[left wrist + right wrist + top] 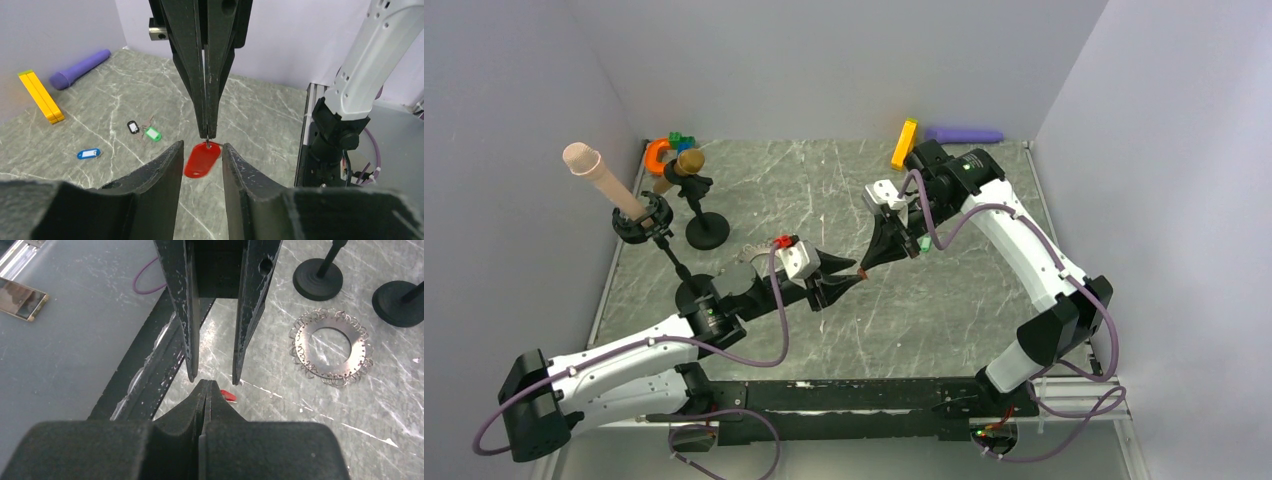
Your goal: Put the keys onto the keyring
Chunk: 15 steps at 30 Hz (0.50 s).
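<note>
Task status: no key is on the keyring yet. The right gripper (pixel 207 134) is closed on the small wire loop at the top of the red key (pixel 200 161), and the key hangs below its tips near the middle of the worktop (pixel 824 180), apparently clear of the surface. The left gripper (pixel 202 146) is open, with one jaw on each side of the red key; whether either jaw touches the key cannot be told. The keyring (pixel 331 324) lies flat on the worktop to the left of both grippers, just beside two black stand bases (pixel 318 279). Neither gripper touches it, and no key is visible on it. The blue key (pixel 88 153), black key (pixel 132 127) and green key (pixel 152 133) lie loose on the worktop toward the far right, on the same side as the yellow block (pixel 41 96). The black and green keys lie just beside each other; the blue key lies apart from them. Assessment: the work is at an early stage. One key is in hand, apparently being passed or re-gripped between the arms. All four keys are yet to be fitted, and the keyring has yet to be picked up or steadied.
</note>
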Each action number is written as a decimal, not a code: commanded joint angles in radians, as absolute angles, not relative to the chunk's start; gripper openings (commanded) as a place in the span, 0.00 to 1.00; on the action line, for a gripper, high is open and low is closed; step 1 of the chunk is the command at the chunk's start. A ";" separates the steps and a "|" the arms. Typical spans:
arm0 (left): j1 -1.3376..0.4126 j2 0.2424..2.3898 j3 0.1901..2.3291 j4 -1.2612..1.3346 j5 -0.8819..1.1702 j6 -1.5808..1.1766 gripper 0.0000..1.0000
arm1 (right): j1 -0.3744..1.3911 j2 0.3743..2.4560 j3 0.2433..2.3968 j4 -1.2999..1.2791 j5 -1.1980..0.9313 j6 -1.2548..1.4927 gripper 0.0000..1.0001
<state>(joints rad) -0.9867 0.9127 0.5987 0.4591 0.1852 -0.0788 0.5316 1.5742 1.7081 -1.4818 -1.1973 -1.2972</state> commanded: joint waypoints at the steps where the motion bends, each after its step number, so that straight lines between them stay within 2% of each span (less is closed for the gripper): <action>1: -1.004 0.926 0.637 0.461 0.169 -0.036 0.39 | 0.539 1.560 1.737 -1.494 -1.252 -1.304 0.00; 15: -1.015 0.933 0.661 0.427 0.170 -0.016 0.26 | 0.544 1.554 1.712 -1.477 -1.247 -1.292 0.00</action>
<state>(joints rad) -1.0069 0.9340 0.6144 0.4168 0.1669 -0.0326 0.5388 1.5742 1.7081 -1.4818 -1.2064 -1.2827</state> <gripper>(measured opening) 0.269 0.009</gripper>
